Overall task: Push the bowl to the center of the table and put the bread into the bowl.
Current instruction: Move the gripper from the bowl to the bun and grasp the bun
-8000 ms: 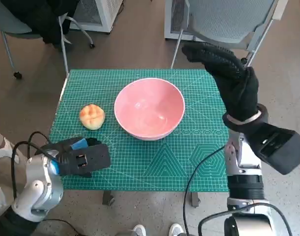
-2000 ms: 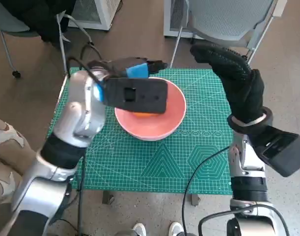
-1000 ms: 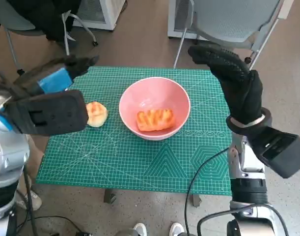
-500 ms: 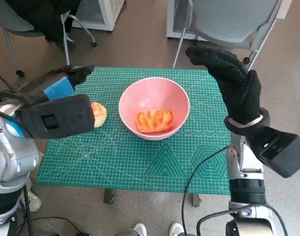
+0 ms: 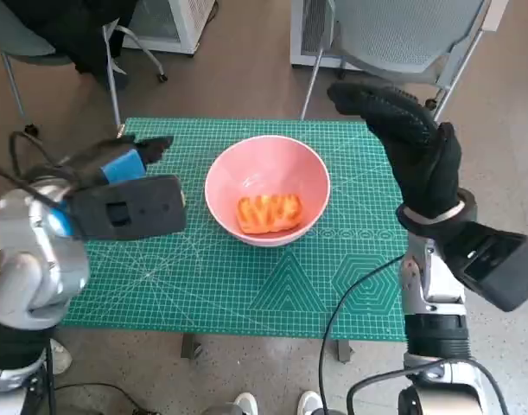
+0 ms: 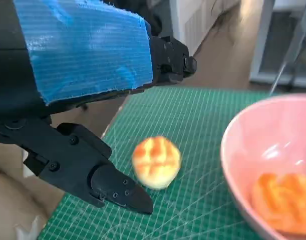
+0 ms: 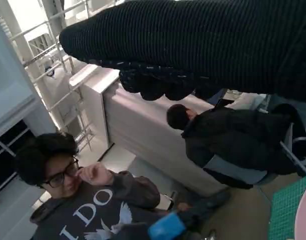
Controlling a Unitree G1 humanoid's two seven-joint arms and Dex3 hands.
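Bread [image 5: 268, 213] sits inside the pink bowl [image 5: 220, 173] mid-table, a round bun [image 6: 156, 162] beside it looking soft, light, best cupped gently around its sides, both left hand [image 5: 125, 164] and right hand [image 5: 410, 143] spread, holding nothing.

brown floor [image 5: 246, 78], grey chair [image 5: 393, 35], green mat [image 5: 246, 285]

Pale silver forearms, black left robot hand [image 5: 130, 164] with blue tape, black knitted right robot hand [image 5: 410, 143], black cables

Left robot hand [image 5: 125, 164] empty; right robot hand [image 5: 406, 143] raised, empty.
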